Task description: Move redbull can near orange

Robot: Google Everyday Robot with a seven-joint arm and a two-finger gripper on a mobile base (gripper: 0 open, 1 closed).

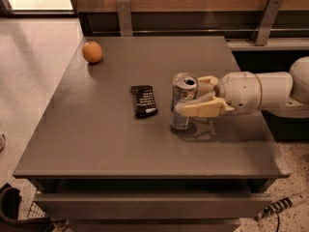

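The redbull can (183, 99), slim and silver with its pull-tab top showing, is held just above the grey table (111, 149) right of centre. My gripper (190, 95) reaches in from the right, with one cream finger in front of the can and one behind, closed on its upper half. The can's base is slightly above the table top. The orange (92, 51) lies at the table's far left corner, well away from the can.
A flat black snack wrapper (144, 101) lies just left of the can, between it and the orange. A wooden wall panel with metal brackets (124, 16) runs behind the table. A dark object (12, 209) sits on the floor at the bottom left.
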